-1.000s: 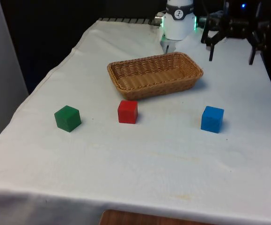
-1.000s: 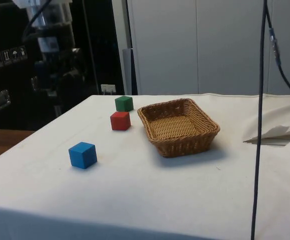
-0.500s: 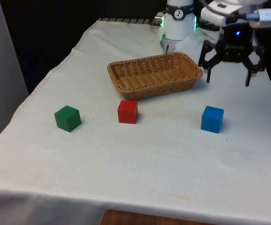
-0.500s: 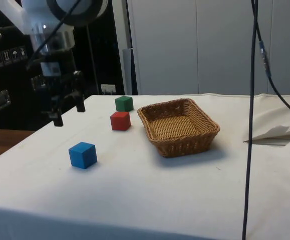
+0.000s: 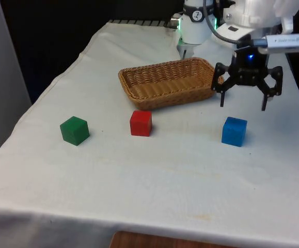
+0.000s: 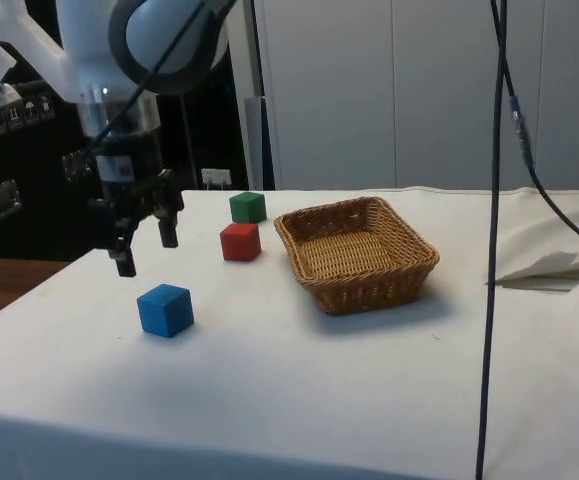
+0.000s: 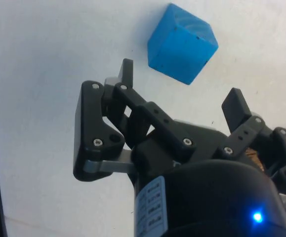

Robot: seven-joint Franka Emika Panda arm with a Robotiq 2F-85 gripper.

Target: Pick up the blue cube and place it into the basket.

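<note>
Above and just beyond the cube (image 5: 234,131), the gripper (image 5: 244,102) hangs spread; centre it nearer, square its fingers to flat faces, then descend.

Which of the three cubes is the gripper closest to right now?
The blue cube. The open gripper hangs just above and behind it, while the red cube and the green cube sit well off toward the front view's left.
</note>
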